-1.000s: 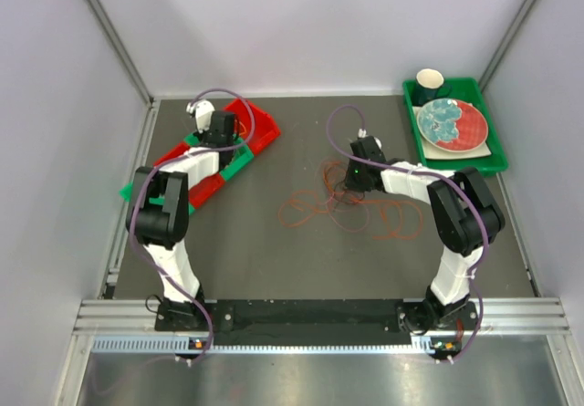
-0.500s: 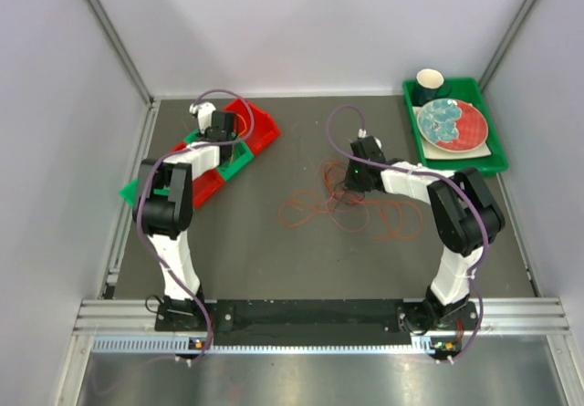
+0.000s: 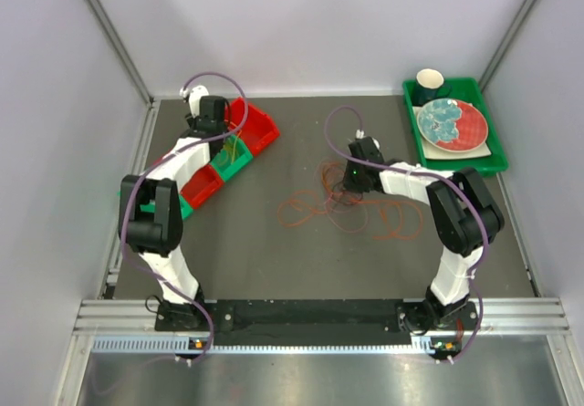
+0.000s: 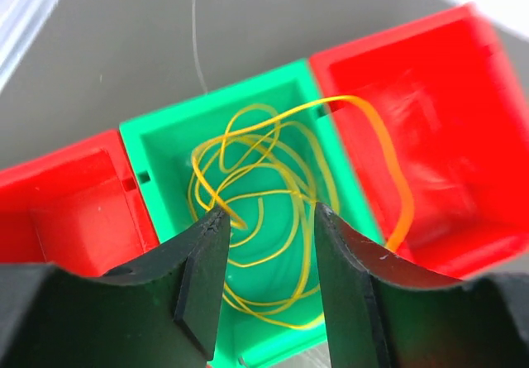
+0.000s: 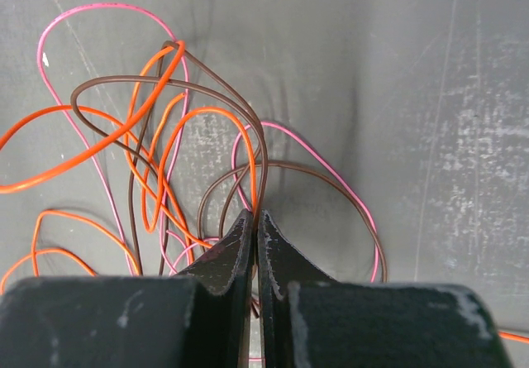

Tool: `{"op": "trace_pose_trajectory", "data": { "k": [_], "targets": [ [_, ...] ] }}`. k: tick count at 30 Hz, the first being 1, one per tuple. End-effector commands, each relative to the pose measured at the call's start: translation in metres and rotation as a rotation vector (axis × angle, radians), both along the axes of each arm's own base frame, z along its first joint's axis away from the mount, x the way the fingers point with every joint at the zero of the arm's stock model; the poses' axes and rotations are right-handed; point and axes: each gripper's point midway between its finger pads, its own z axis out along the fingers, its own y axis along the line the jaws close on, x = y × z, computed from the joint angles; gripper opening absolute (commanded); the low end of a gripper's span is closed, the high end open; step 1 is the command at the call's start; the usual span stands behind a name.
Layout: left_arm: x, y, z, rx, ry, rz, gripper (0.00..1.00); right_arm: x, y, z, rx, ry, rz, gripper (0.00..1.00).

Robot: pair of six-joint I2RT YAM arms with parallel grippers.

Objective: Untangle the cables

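**1 cable binned, the knot in hand**

At left, the left gripper [image 4: 269, 219] hangs with fingers spread over the green bin [image 4: 157, 136]. The yellow cable [image 4: 256, 178] lies coiled inside, 1 loop spilling into the red bin [image 4: 430, 95] alongside; it is parked apart from the others, I'd judge. Further right, the right gripper [image 5: 255, 219] pinches the tangle [image 3: 351, 207] of orange, brown and pink cables, likely to draw 1 strand free.

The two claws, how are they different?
The left gripper is open; the right gripper is shut on the tangled cables. The left gripper hangs over a yellow cable in a green bin; the right gripper is over the grey table. Both have black fingers.
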Motion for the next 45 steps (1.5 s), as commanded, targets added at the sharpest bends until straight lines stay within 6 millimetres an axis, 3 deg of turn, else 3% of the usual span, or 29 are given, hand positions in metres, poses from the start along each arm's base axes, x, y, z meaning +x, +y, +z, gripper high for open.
{"op": "trace_pose_trajectory", "data": {
  "k": [1,7,14,22,32,38,45],
  "targets": [
    [0.009,-0.013,0.070,-0.049,-0.145,-0.086,0.50,0.003,0.014,0.010,0.020,-0.020,0.019,0.00],
    [0.031,-0.047,0.082,-0.077,-0.123,-0.218,0.50,0.001,0.014,0.011,0.014,-0.020,0.018,0.00],
    [0.049,-0.074,0.047,-0.036,-0.036,-0.286,0.49,0.000,0.012,0.007,0.004,-0.011,0.016,0.00],
    [0.060,-0.066,0.011,0.037,0.047,-0.235,0.47,0.000,0.011,0.005,-0.004,-0.007,0.018,0.00],
    [0.055,-0.061,0.003,0.090,0.066,-0.215,0.36,0.004,0.015,0.004,0.003,-0.005,0.024,0.00],
    [0.046,-0.054,0.016,0.101,0.040,-0.195,0.40,0.002,0.014,0.004,0.000,-0.004,0.024,0.00],
    [0.034,-0.050,0.006,0.112,0.086,-0.192,0.40,0.001,0.018,0.004,0.012,-0.003,0.031,0.00]
  ]
}}
